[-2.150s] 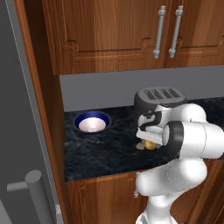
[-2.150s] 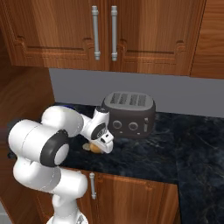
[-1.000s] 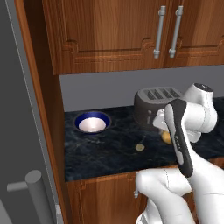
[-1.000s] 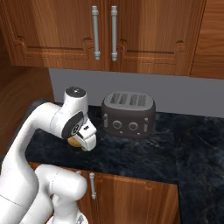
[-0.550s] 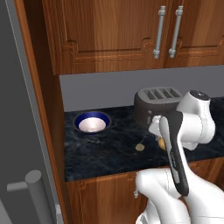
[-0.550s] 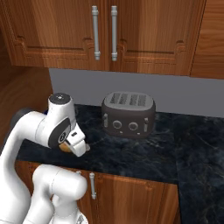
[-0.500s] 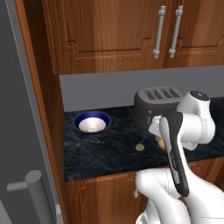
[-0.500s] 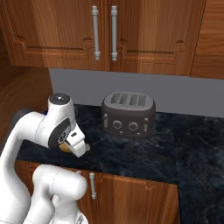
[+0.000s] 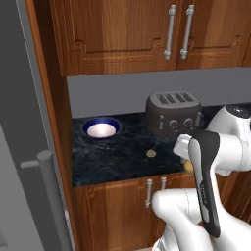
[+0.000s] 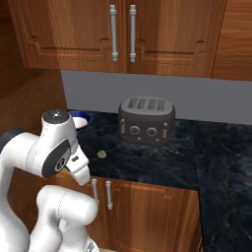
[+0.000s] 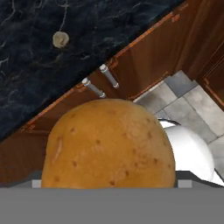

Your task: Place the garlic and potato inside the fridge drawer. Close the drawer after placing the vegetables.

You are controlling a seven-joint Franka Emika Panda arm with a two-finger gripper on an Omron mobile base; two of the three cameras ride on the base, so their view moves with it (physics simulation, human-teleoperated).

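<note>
The golden-brown potato bulks large in the hand view, right against the camera, with my gripper shut on it; the fingers show at either side of it. From the left base view the potato peeks out beside my forearm, past the counter's front edge. The small pale garlic lies alone on the dark counter in front of the toaster, also seen as garlic and garlic. The fridge drawer is out of view.
A dark toaster stands at the back of the black marble counter. A blue bowl sits at the left. The grey fridge door with its handle rises at the left. Wooden cabinet doors lie below the counter.
My hand has carried the potato off the counter, out past its front edge and higher. The garlic has stayed where it lay.
</note>
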